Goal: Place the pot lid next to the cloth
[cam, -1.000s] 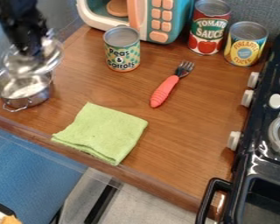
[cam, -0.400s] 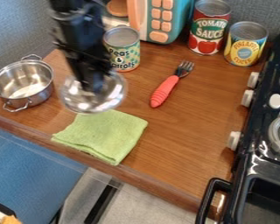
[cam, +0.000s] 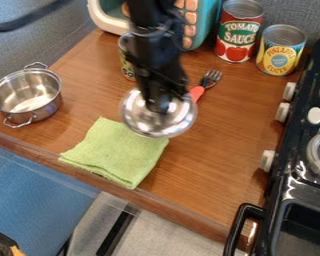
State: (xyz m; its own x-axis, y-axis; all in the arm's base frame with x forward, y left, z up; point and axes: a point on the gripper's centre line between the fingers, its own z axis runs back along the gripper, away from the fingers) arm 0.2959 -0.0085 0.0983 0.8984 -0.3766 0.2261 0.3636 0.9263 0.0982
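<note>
Adds up to three cans [cam: 239, 39], one at eleven o'clock from the middle of the view and two between one and two o'clock, plus one fork [cam: 207, 83] at one o'clock and one toy microwave [cam: 207, 30] at twelve. Also comes to one pot [cam: 29, 97] at ten o'clock, one cloth [cam: 116, 152] at eight, one stove [cam: 297, 137] between three and four, and, around the middle, one lid [cam: 148, 122] and one gripper [cam: 161, 105].
</note>
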